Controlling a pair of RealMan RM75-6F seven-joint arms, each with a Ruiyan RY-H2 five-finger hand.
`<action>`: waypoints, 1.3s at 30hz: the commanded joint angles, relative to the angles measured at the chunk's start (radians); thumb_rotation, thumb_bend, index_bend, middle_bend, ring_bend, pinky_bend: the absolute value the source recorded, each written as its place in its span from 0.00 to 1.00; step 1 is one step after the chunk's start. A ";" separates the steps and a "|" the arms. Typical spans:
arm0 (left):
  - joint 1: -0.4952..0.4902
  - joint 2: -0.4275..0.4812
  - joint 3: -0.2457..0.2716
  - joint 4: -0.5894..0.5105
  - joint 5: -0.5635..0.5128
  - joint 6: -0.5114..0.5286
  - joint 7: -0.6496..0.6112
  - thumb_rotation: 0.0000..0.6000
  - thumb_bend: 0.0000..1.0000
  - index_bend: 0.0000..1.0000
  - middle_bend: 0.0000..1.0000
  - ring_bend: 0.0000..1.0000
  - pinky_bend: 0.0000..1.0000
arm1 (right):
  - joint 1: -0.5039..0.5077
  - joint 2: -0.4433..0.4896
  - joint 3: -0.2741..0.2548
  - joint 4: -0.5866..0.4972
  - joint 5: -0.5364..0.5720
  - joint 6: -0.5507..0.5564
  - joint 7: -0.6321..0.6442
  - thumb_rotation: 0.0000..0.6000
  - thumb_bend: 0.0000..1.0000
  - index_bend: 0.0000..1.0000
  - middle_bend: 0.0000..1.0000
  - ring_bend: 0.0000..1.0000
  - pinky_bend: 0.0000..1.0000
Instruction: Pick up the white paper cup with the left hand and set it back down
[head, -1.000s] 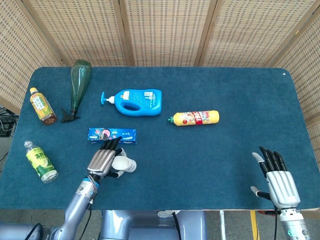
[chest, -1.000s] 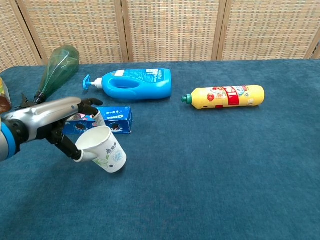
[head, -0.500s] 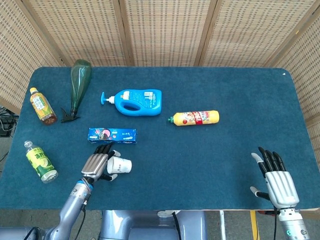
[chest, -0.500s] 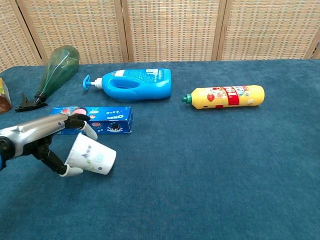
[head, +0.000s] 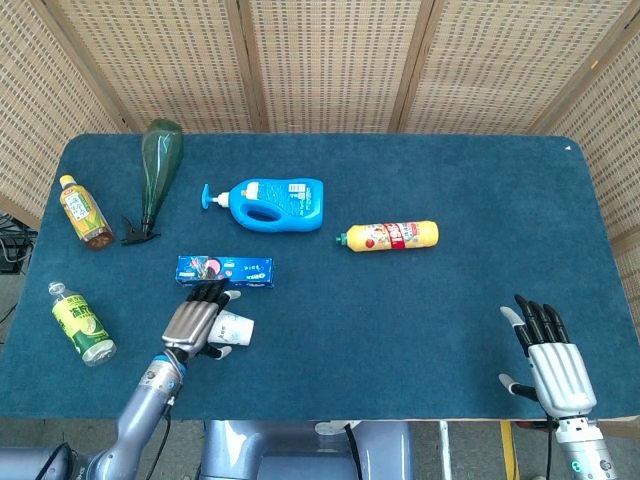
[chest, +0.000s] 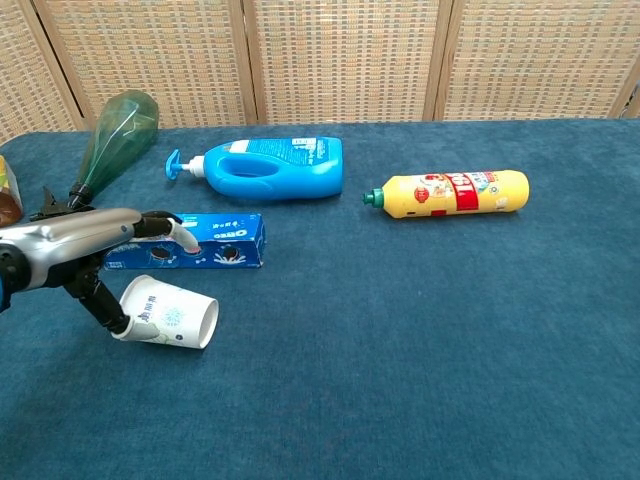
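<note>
The white paper cup (chest: 168, 312) lies on its side on the blue table cloth, mouth to the left, also visible in the head view (head: 234, 328). My left hand (chest: 85, 248) hovers over the cup's mouth end. Its upper fingers (chest: 172, 226) stretch above the cup with a clear gap, in front of the blue biscuit box. The dark thumb (chest: 104, 305) reaches down to the cup's mouth rim and seems to touch it. In the head view the left hand (head: 193, 321) sits just left of the cup. My right hand (head: 553, 363) hovers open at the near right edge.
A blue biscuit box (chest: 190, 242) lies right behind the cup. Further back are a blue detergent bottle (chest: 265, 167), a yellow bottle (chest: 452, 192) and a green spray bottle (chest: 108, 140). Two drink bottles (head: 82, 322) (head: 84, 211) lie at the left edge.
The cup has come down from a tilted, lifted hold to lying on its side on the cloth. The left hand's fingers have lifted off it. The right hand has not moved.
</note>
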 joint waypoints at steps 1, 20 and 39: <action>-0.063 -0.012 -0.011 -0.037 -0.084 0.040 0.146 1.00 0.22 0.19 0.00 0.00 0.00 | 0.000 0.001 0.001 0.000 0.001 0.000 0.003 1.00 0.06 0.00 0.00 0.00 0.02; -0.169 -0.118 0.014 -0.023 -0.197 0.150 0.384 1.00 0.24 0.21 0.00 0.00 0.00 | 0.000 0.008 0.001 -0.003 -0.004 0.004 0.020 1.00 0.06 0.00 0.00 0.00 0.02; -0.184 -0.211 0.052 0.071 -0.173 0.175 0.425 1.00 0.26 0.35 0.00 0.00 0.00 | 0.000 0.006 -0.003 0.001 -0.016 0.007 0.029 1.00 0.06 0.00 0.00 0.00 0.02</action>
